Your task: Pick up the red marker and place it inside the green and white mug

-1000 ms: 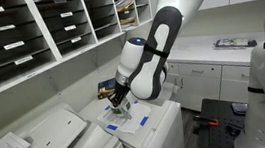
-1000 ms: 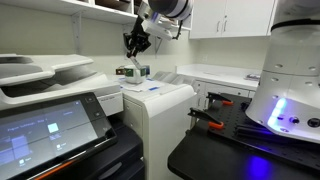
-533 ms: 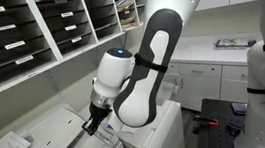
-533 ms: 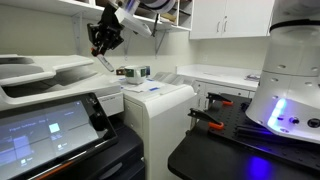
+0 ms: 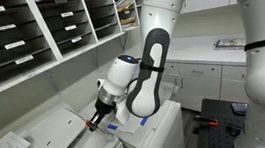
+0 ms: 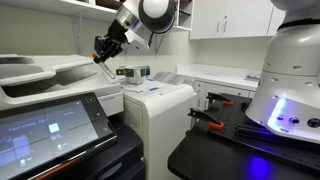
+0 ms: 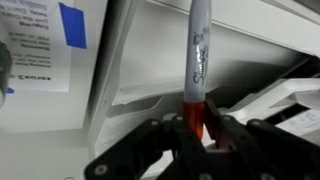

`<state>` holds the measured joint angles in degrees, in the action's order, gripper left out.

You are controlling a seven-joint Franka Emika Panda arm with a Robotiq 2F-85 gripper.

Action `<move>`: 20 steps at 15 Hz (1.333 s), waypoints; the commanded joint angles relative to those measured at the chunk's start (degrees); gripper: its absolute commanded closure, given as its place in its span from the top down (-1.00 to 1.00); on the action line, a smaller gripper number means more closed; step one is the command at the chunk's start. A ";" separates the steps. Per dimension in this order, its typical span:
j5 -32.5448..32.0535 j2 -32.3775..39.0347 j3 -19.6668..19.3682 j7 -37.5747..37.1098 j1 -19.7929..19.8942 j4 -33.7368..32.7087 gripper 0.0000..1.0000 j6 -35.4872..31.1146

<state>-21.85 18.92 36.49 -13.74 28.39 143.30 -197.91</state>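
My gripper [image 7: 195, 122] is shut on the red marker [image 7: 197, 50], gripping its red end while its grey body points away from the jaws. In both exterior views the gripper [image 5: 99, 113] [image 6: 104, 47] hangs in the air over the gap between the grey printer [image 5: 54, 133] and the white cabinet top [image 5: 139, 129]. The marker [image 5: 88, 126] [image 6: 104, 68] sticks out below the jaws. The green and white mug [image 6: 124, 72] shows small on the white top, to the right of the gripper. The arm hides it in an exterior view.
A large grey printer [image 6: 45, 75] with a touch screen [image 6: 40, 125] stands beside the white cabinet [image 6: 155, 100]. Papers with blue marks [image 7: 72, 25] lie on the white top. Paper shelves [image 5: 28, 36] line the wall behind. A black table [image 6: 230, 140] stands opposite.
The arm has swung from above the white cabinet top towards the grey printer, carrying the marker. In the last half second it came slightly back towards the cabinet.
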 commanded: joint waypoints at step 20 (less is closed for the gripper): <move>-59.62 19.11 30.63 -3.85 55.86 -10.30 -0.88 0.18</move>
<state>-79.69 39.06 67.24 -19.29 83.49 134.89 -198.10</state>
